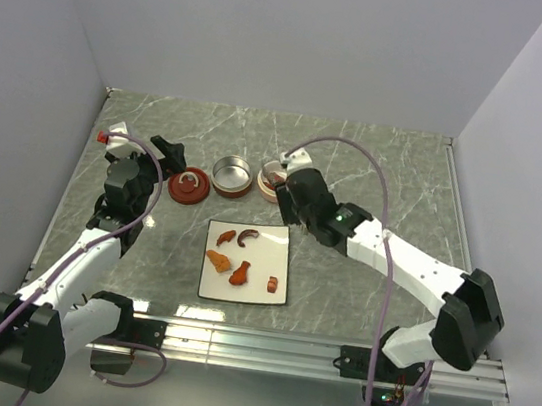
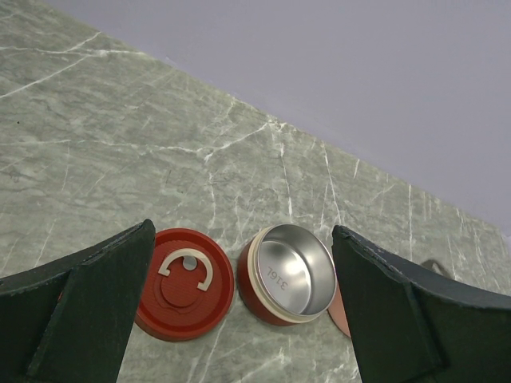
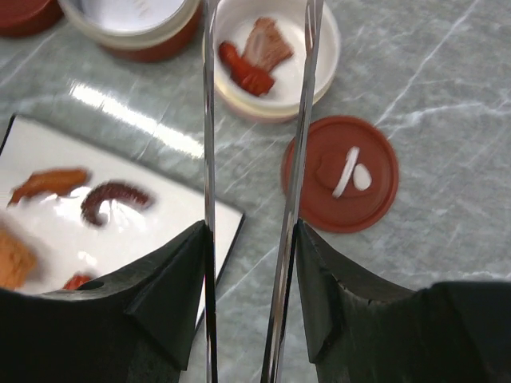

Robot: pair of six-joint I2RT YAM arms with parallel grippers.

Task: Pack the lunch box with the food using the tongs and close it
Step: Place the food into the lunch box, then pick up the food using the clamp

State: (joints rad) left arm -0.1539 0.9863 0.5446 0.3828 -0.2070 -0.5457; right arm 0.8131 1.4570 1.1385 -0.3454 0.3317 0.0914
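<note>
My right gripper (image 3: 249, 235) is shut on the tongs (image 3: 209, 120). Their two slim silver arms stand spread apart and reach over a cream lunch box bowl (image 3: 323, 72). That bowl holds a red piece (image 3: 247, 76) and a pinkish-brown piece (image 3: 267, 44) of food. Nothing shows between the tong arms; their tips run out of view. More food (image 1: 217, 261) lies on the white square plate (image 1: 264, 253). My left gripper (image 2: 239, 319) hangs open above a second, empty steel-lined bowl (image 2: 291, 271) and a red lid (image 2: 184, 283), touching neither.
A second red lid (image 3: 342, 172) lies flat on the marble table right of the plate's far corner. Both bowls (image 1: 231, 177) stand side by side behind the plate. Grey walls close the table at the back and sides.
</note>
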